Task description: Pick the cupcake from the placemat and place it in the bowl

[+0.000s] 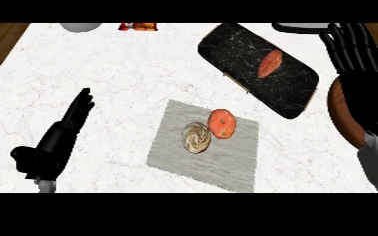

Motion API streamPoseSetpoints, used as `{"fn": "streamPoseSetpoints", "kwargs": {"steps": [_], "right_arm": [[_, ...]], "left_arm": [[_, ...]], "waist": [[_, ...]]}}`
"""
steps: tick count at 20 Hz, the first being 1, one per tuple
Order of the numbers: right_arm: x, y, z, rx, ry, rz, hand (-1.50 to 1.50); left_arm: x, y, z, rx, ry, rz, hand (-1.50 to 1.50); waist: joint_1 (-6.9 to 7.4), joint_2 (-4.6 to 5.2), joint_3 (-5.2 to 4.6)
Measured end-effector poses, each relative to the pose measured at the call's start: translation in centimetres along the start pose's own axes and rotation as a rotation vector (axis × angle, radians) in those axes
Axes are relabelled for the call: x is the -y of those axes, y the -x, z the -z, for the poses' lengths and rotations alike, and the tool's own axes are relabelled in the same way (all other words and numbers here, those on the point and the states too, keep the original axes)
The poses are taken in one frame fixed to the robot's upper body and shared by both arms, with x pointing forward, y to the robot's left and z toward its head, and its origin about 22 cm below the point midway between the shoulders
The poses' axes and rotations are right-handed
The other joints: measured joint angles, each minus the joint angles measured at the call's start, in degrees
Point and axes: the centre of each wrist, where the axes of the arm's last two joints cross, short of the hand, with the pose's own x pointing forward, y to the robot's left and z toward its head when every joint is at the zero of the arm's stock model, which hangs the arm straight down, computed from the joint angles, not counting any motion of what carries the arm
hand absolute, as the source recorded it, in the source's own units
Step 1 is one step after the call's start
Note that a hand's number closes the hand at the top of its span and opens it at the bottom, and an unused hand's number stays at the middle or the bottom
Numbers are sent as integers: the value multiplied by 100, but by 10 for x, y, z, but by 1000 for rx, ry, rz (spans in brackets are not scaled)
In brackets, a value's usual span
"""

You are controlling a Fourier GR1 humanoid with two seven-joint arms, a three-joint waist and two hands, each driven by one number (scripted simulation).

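1. The cupcake [197, 137] has a swirled beige-and-brown top and stands upright near the middle of the placemat.
2. The placemat [221, 166] is a grey, cloth-like rectangle lying flat and turned askew.
3. The bowl [336, 105] is brown, with only its curved rim showing, to the right of the placemat and apart from it.

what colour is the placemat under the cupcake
Grey, faintly mottled. The head view shows the placemat lying under the cupcake.
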Motion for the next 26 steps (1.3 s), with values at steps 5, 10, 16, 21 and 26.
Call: {"fn": "streamPoseSetpoints", "kwargs": {"steps": [5, 10, 16, 21, 26], "right_arm": [[-40, -17, 21, 56, -102, -72, 150], [-20, 5, 4, -196, -110, -471, -150], [-74, 24, -66, -318, -39, -622, -150], [-115, -1, -103, -358, -6, -701, -150], [-135, -37, -88, -401, 26, -758, -150]], "left_arm": [[-12, -13, 17, 32, -107, 28, 0], [-31, -17, 19, 16, -206, 55, 0], [-45, -16, 20, -8, -263, 52, 0], [-43, -22, 28, -4, -264, 45, 0], [-39, -23, 36, -1, -249, 40, 0]], "waist": [[-8, 51, 116], [-219, 15, 73], [-361, -18, 127], [-278, 13, 145], [-148, 49, 155]]}}
